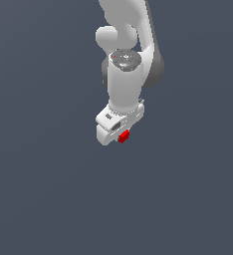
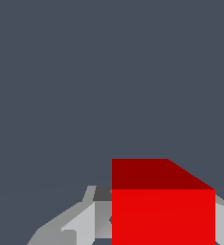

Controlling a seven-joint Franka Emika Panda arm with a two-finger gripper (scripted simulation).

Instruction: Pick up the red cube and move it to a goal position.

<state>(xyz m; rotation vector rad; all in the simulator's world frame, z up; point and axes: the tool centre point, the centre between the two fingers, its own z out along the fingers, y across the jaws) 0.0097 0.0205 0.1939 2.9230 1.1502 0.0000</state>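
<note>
The red cube (image 1: 123, 136) is a tiny bright red block that peeks out from under the white hand in the exterior view. My gripper (image 1: 117, 133) points down over it, and the hand hides the fingers there. In the wrist view the red cube (image 2: 162, 210) fills the space between the two grey-white fingers (image 2: 83, 222), which press against its opposite sides. The gripper is shut on the cube. I cannot tell whether the cube touches the ground.
A plain dark blue-grey floor (image 1: 44, 189) surrounds the arm on all sides. The white arm links (image 1: 126, 74) rise above the hand at the middle top of the exterior view. No goal marker shows.
</note>
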